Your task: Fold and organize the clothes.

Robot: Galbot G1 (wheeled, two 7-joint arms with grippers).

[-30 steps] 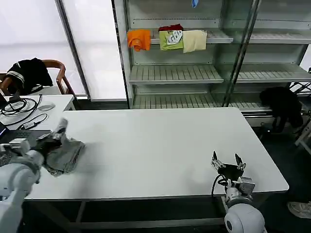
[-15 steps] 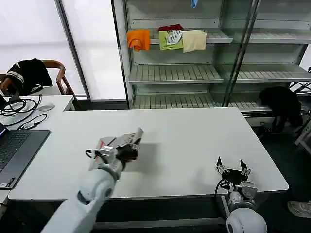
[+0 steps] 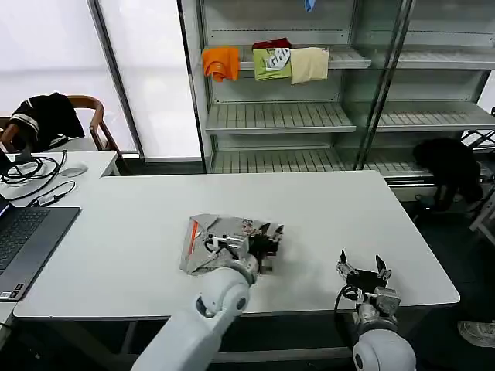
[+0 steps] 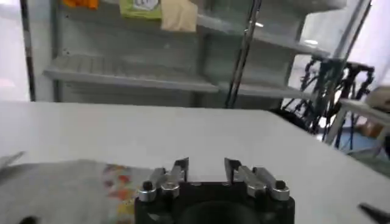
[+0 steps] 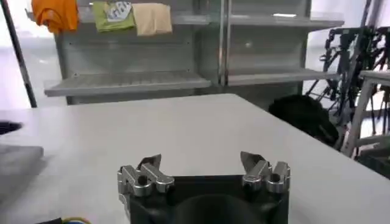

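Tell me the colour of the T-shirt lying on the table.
Light grey T-shirt with a small multicoloured print and an orange strip at one edge, best in the head view.

A white table (image 3: 325, 209) is carrying a crumpled light grey T-shirt (image 3: 220, 239) near the middle of its front half. At its left edge a laptop (image 3: 23, 239) appears to be lying, possibly on an adjoining surface.
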